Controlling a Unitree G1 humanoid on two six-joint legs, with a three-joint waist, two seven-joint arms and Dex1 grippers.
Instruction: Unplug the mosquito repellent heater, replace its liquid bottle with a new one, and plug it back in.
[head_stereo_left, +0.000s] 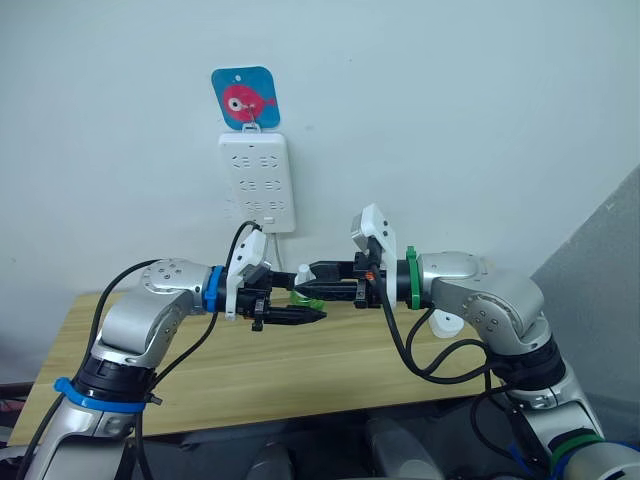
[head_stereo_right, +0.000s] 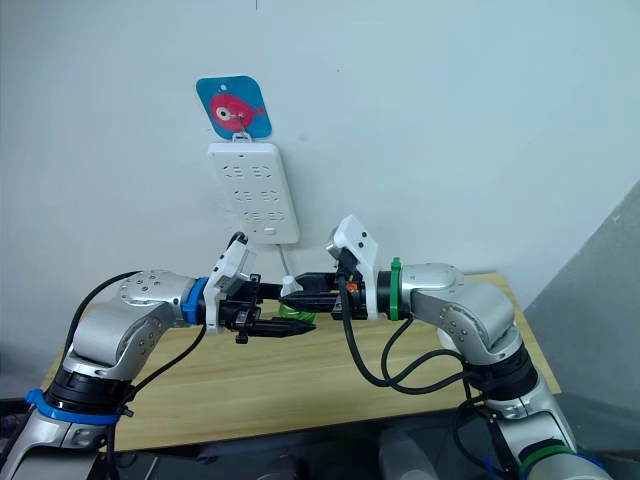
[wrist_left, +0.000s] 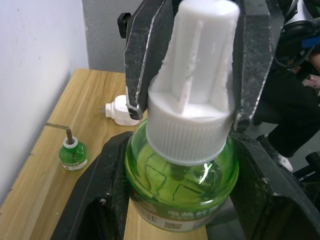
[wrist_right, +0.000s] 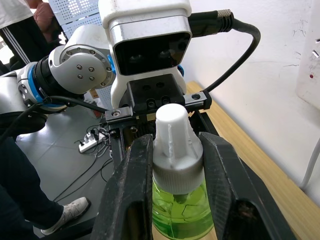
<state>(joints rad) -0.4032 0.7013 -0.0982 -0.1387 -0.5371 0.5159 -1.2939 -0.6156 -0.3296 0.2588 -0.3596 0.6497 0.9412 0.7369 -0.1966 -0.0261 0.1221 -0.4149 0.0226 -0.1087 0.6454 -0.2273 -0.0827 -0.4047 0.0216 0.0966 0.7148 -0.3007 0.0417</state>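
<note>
A green liquid bottle (wrist_left: 180, 180) with a white ribbed cap (wrist_left: 192, 95) is held above the table's middle, between both grippers. My left gripper (head_stereo_left: 314, 315) is shut on the bottle's green body, with a finger (wrist_left: 97, 205) on each side. My right gripper (head_stereo_left: 306, 282) comes from the opposite side and is shut on the white cap (wrist_right: 172, 137). The mosquito repellent heater (wrist_left: 122, 109) lies unplugged on the table with its prongs sideways, seen under my right forearm (head_stereo_left: 447, 322). A second green bottle (wrist_left: 72, 152), uncapped with a bare wick, stands on the table near the wall.
A long white power strip (head_stereo_left: 258, 182) hangs on the wall under a blue card with a red fish (head_stereo_left: 245, 97). The wooden table (head_stereo_left: 300, 385) runs along the wall. A person's legs and a floor power strip (wrist_right: 90, 142) show beyond the table.
</note>
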